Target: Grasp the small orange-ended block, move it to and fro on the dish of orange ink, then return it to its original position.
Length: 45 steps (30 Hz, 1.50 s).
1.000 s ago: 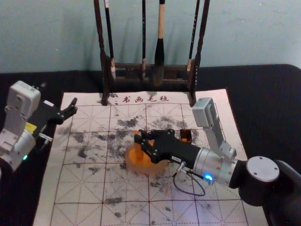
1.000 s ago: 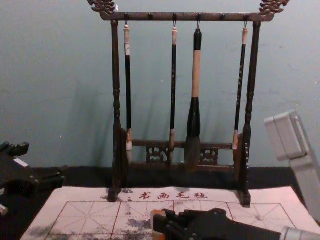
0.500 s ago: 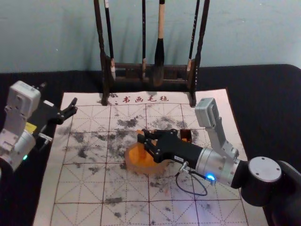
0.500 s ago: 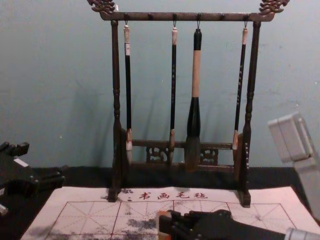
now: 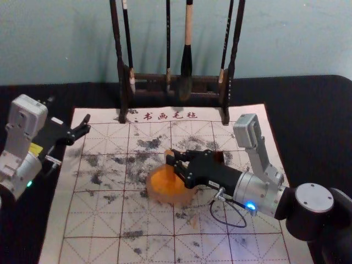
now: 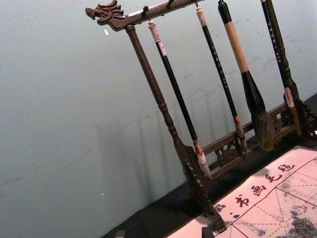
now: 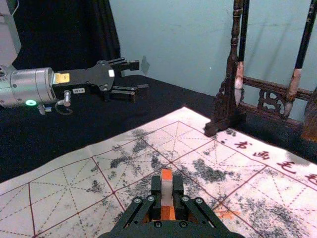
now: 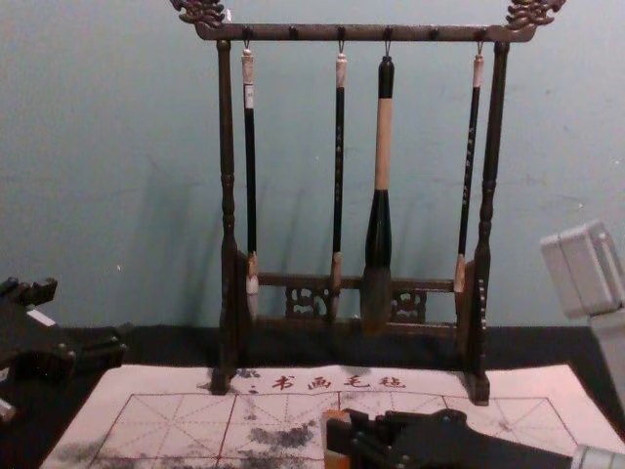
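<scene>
Block (image 5: 169, 153) upright, in right tool (image 5: 174, 159), over dish (image 5: 159, 196)

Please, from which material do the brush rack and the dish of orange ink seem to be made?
The brush rack looks like dark wood with slight sheen, from its turned posts and carved ends. The dish seems smooth plastic or glass: its pale wall looks translucent, but I cannot tell which.

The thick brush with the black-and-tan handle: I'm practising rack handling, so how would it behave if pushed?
The thick brush hangs by a loop from the dark wooden rack, so it would likely swing rather than tip. Its straight handle looks stiff, while the free-hanging bristles would probably bend.
</scene>
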Available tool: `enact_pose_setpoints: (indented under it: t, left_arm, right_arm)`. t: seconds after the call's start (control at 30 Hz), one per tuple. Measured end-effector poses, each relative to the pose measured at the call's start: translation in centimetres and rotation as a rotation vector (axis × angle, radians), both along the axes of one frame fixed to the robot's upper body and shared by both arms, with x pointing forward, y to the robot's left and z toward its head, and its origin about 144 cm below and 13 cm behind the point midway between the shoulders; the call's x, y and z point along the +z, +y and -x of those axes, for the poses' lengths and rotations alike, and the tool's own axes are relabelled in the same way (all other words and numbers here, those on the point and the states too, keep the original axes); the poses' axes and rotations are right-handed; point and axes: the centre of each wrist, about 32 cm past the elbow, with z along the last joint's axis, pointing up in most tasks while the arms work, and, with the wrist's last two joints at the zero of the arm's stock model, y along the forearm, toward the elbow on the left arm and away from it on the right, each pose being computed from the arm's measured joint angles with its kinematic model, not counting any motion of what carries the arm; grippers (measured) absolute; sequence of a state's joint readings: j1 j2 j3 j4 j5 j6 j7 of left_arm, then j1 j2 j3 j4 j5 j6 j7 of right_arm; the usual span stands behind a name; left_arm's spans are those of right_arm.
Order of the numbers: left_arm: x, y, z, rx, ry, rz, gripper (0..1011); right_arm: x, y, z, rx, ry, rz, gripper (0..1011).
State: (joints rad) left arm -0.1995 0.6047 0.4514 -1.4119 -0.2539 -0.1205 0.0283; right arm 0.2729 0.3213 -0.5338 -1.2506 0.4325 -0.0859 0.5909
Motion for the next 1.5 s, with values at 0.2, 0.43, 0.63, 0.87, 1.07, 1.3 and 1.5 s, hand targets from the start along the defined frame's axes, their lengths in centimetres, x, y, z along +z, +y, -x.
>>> enact_pose_setpoints:
  t: [0.2, 0.43, 0.63, 0.87, 1.07, 1.3, 1.5]
  left_arm:
    - [0.0, 0.0, 0.0, 0.0, 0.0, 0.0, 1001]
    - [0.0, 0.0, 0.0, 0.0, 0.0, 0.0, 1001]
    - [0.0, 0.0, 0.0, 0.0, 0.0, 0.0, 1001]
    - [0.0, 0.0, 0.0, 0.0, 0.0, 0.0, 1001]
    - [0.0, 0.0, 0.0, 0.0, 0.0, 0.0, 1001]
    - [0.0, 0.0, 0.0, 0.0, 0.0, 0.0, 1001]
    - [0.0, 0.0, 0.0, 0.0, 0.0, 0.0, 1001]
  right_arm:
    - [-0.1, -0.2, 0.0, -0.008, -0.002, -0.001, 137]
    - [-0.1, -0.4, 0.0, -0.011, -0.002, -0.001, 137]
    - [0.0, -0.4, 0.0, -0.011, -0.003, -0.003, 137]
    - [0.7, -0.4, 0.0, -0.007, -0.021, -0.026, 138]
    - [2.1, -0.7, 0.3, 0.004, -0.075, -0.07, 138]
    - [2.7, -1.3, 0.8, 0.015, -0.137, -0.097, 138]
    - [3.3, -2.6, 1.6, -0.006, -0.189, -0.111, 138]
